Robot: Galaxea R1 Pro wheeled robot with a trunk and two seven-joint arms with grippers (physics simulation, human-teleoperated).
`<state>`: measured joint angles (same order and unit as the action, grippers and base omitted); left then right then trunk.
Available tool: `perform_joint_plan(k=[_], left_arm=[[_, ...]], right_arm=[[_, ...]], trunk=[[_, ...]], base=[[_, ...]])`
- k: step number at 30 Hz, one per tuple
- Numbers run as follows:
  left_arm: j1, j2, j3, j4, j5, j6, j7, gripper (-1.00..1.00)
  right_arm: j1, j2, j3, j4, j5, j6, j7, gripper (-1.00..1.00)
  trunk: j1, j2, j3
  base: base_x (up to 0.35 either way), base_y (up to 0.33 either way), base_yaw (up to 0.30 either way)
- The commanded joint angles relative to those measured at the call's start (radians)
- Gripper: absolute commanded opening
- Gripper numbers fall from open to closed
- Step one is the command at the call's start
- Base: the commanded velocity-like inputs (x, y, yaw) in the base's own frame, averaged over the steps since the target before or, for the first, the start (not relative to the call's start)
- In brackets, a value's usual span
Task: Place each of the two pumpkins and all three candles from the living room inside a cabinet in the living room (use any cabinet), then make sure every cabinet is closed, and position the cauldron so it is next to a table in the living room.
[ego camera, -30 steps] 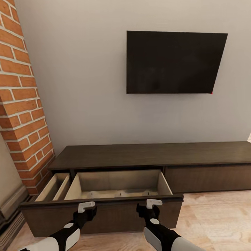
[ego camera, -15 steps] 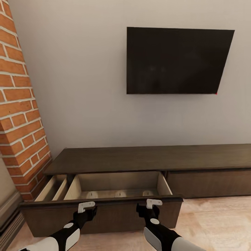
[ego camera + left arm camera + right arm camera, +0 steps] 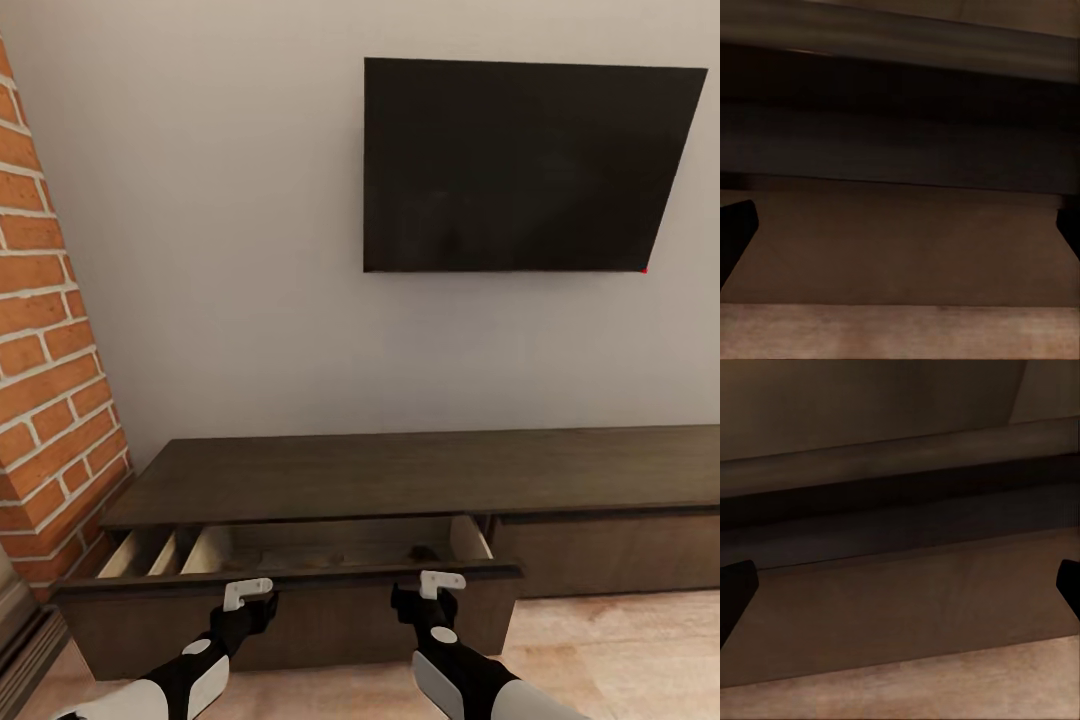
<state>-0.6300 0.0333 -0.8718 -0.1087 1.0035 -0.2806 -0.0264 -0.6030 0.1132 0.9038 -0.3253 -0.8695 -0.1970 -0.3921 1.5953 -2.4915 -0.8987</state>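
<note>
A red brick column (image 3: pixel 45 400) is standing at the far left, just beside the left end of the cabinet (image 3: pixel 420 470), the long, low dark-brown unit that is running along the pale grey wall (image 3: pixel 220 250). The cabinet's wide drawer (image 3: pixel 290 610) is sitting partly pulled out from under the cabinet top, toward the robot, and its pale beige inside is showing as a narrow strip above the dark front panel. Small shapes are lying in that strip near the drawer's right inner wall, too shadowed to name.

The left gripper (image 3: pixel 248 594) is hovering at the top edge of the drawer front, left of its middle. In the left wrist view the left gripper (image 3: pixel 900 225) is facing the brown drawer front (image 3: pixel 900 240) close up, and its dark fingertips (image 3: pixel 735 229) are sitting at opposite edges of the picture, so the claw is spread wide with nothing between the tips.

The right gripper (image 3: pixel 440 584) is hovering at the same top edge, right of the drawer's middle. In the right wrist view the right gripper (image 3: pixel 900 585) is likewise looking at the drawer panel (image 3: pixel 907 600), with its fingertips (image 3: pixel 735 585) far apart and nothing held.

Above the cabinet's right half, a black television (image 3: pixel 520 165) is hanging on the wall. Light wooden floor (image 3: pixel 640 650) is showing to the right of the drawer front.
</note>
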Motion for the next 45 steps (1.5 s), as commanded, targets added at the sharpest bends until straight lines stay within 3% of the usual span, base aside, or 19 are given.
perform_joint_plan(k=[1,21,45], left_arm=[[0.0,0.0,-0.007,0.0,0.01,-0.002,-0.003,1.0],[0.0,0.001,-0.007,0.0,0.011,-0.002,-0.003,1.0],[0.0,0.002,-0.007,0.0,0.011,-0.003,-0.003,1.0]], right_arm=[[-0.001,0.0,0.006,0.0,-0.009,-0.007,-0.005,1.0],[-0.001,-0.001,0.006,0.0,-0.009,-0.007,-0.005,1.0],[-0.001,-0.001,0.006,0.0,-0.009,-0.006,-0.005,1.0]], trunk=[[0.0,0.0,-0.001],[0.0,0.0,-0.001],[0.0,0.0,-0.001]], base=[[0.246,0.0,0.0],[0.2,0.0,0.0],[0.047,0.016,0.0]])
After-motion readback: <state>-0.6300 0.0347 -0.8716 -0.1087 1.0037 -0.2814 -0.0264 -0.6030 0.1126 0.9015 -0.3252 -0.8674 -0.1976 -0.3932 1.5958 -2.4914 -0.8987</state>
